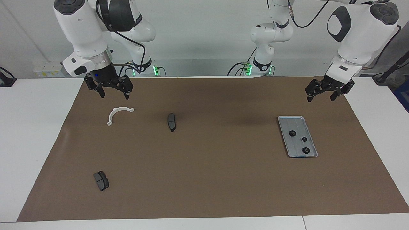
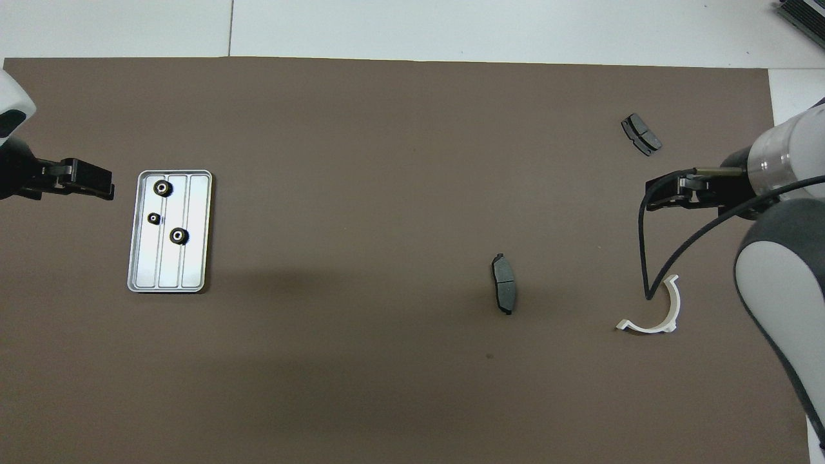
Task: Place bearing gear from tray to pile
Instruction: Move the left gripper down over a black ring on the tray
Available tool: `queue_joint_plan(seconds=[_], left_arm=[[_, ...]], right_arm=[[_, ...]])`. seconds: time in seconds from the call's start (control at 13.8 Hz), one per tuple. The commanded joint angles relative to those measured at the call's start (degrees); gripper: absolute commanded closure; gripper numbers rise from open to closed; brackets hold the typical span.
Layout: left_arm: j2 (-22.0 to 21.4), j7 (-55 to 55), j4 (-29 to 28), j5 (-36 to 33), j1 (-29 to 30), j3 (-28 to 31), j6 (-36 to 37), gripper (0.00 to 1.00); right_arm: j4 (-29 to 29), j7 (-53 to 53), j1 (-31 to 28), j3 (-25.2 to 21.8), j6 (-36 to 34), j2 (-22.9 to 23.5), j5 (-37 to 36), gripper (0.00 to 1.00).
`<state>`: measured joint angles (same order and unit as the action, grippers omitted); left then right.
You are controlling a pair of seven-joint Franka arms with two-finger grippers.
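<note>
Facing view shows both empty grippers spread, left gripper (image 1: pixel 326 93) and right gripper (image 1: pixel 113 92); overhead shows the tray's (image 2: pixel 196 258) ridges.

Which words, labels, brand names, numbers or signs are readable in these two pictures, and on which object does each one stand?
None: no readable text in either view.
The tray, the three bearing gears, the two brake pads and the white bracket show no markings.
The yellowish boxes by the wall may carry print, but it is too small to read.
</note>
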<state>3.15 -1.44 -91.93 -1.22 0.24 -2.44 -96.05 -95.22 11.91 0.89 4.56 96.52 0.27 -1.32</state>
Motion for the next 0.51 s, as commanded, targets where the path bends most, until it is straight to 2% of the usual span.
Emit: queue_joint_plan(seconds=[0.0, 0.22, 0.29, 0.43], left_arm=[[-0.6, -0.4, -0.79, -1.32, -0.94, 0.33, 0.08, 0.0], [-0.78, 0.13, -0.97, -1.06, -1.65, 0.16, 0.6, 0.0], [-1.48, 0.21, -2.97, -0.98, -1.73, 0.16, -0.88, 0.0], [-6.03, -0.14, -13.83, -0.8, -1.82, 0.16, -8.84, 0.0]], right_arm=[[0.91, -2.15, -0.72, 0.28, -1.25, 0.43, 1.67, 0.0], [0.74, -2.15, -0.63, 0.28, -1.16, 0.35, 1.67, 0.0], [0.65, -2.15, -0.63, 0.28, -1.07, 0.34, 1.67, 0.0], [0.56, -2.07, -0.45, 0.28, -0.98, 0.26, 1.67, 0.0]])
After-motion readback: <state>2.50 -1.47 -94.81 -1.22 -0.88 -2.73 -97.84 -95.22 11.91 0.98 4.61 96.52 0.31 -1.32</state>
